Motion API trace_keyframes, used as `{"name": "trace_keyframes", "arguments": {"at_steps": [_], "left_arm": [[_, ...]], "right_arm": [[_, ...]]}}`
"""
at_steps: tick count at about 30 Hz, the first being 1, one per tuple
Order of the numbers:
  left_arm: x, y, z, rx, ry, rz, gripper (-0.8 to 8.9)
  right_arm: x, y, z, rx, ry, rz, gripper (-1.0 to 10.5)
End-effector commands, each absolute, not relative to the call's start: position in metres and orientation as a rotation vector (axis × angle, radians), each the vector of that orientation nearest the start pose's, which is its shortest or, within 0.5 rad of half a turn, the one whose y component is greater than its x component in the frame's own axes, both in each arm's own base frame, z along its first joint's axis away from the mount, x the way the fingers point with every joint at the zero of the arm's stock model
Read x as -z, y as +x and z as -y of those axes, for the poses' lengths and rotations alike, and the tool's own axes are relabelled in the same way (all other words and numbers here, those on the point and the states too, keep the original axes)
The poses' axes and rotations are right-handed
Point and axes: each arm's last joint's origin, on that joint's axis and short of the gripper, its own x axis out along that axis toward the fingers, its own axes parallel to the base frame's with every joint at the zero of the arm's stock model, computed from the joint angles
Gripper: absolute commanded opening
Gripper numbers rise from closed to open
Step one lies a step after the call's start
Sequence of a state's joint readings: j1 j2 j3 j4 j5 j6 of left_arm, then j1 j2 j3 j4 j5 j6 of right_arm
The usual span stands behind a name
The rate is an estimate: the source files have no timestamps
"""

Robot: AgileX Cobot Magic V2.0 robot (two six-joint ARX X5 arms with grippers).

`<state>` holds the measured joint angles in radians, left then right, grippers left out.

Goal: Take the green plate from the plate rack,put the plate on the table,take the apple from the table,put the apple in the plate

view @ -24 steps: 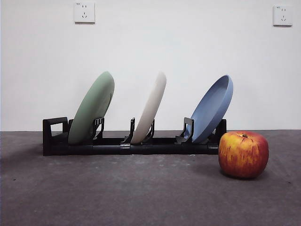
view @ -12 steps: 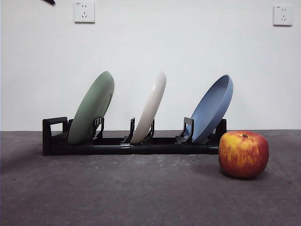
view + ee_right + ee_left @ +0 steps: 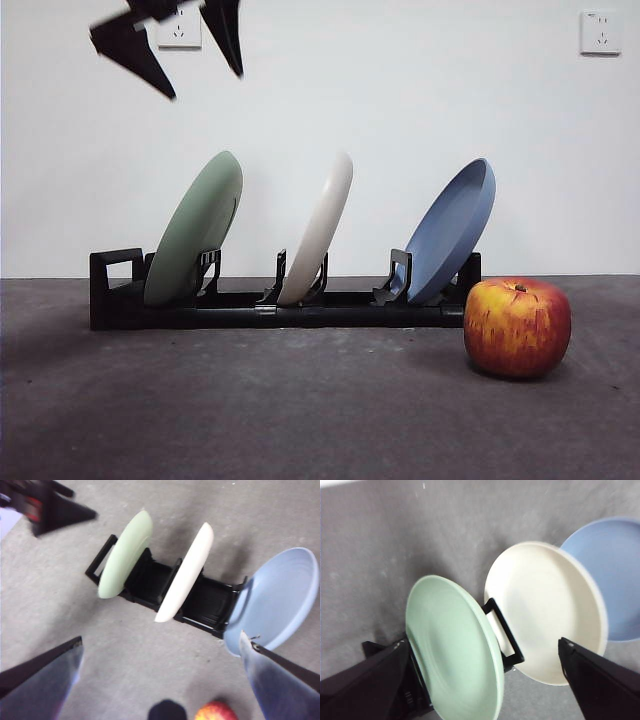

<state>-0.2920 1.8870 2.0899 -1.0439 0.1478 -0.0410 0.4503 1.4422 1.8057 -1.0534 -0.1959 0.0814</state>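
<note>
Overhead, left gripper (image 3: 205,85), jaws spread, hangs above pale sage-green round plate (image 3: 195,230) standing tilted in black slotted plastic rack (image 3: 300,310).

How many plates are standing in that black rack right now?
3, all leaning in the long black plastic plate rack: the pale sage-green round plate nearest the handle end, the cream-white plate in the middle, and the blue plate nearest the red apple.
</note>
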Motion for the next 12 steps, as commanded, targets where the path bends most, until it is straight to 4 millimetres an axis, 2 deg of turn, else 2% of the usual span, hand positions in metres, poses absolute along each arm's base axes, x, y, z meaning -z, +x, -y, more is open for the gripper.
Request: {"name": "trace_keyframes", "arguments": {"at_steps": [1, 5, 12], "left_arm": [[-0.371, 0.389, 0.123, 0.400, 0.040, -0.911, 5.02], [-0.347, 0.401, 0.128, 0.397, 0.047, -0.984, 5.02], [-0.334, 0.406, 0.131, 0.406, 0.055, -1.034, 5.01]], "right_arm": [[-0.447, 0.241, -0.123, -0.573, -0.024, -0.714, 6.3], [-0.447, 0.241, -0.123, -0.572, -0.024, -0.714, 6.3], [-0.447, 0.241, -0.122, -0.567, -0.026, -0.714, 6.3]]}}
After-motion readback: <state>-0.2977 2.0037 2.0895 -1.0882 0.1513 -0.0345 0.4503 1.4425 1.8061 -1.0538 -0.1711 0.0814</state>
